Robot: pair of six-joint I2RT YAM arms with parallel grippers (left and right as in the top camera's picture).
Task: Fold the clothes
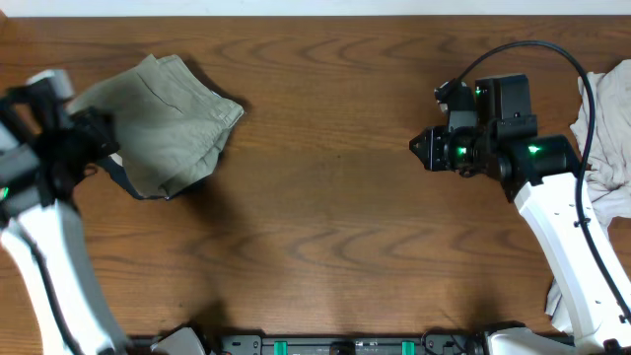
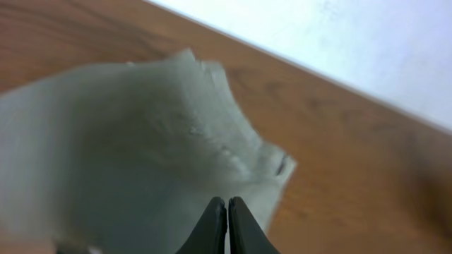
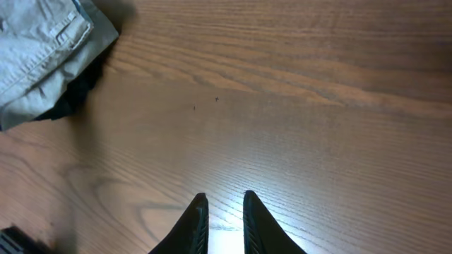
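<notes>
FOLDING BENCH: Folded khaki shorts (image 1: 168,118) lie at the upper left of the wooden table (image 1: 325,227), a dark cloth (image 1: 148,189) showing from under their lower edge. The left gripper (image 2: 227,224) hangs over them with fingertips pressed together, though the blurred wrist view leaves it unclear whether any fabric is nipped. At centre right the right gripper (image 3: 222,219) points toward the shorts over the wood, jaws narrowly parted and holding nothing, while its arm partly covers a heap of off-white garments (image 1: 611,118) at the right edge.
</notes>
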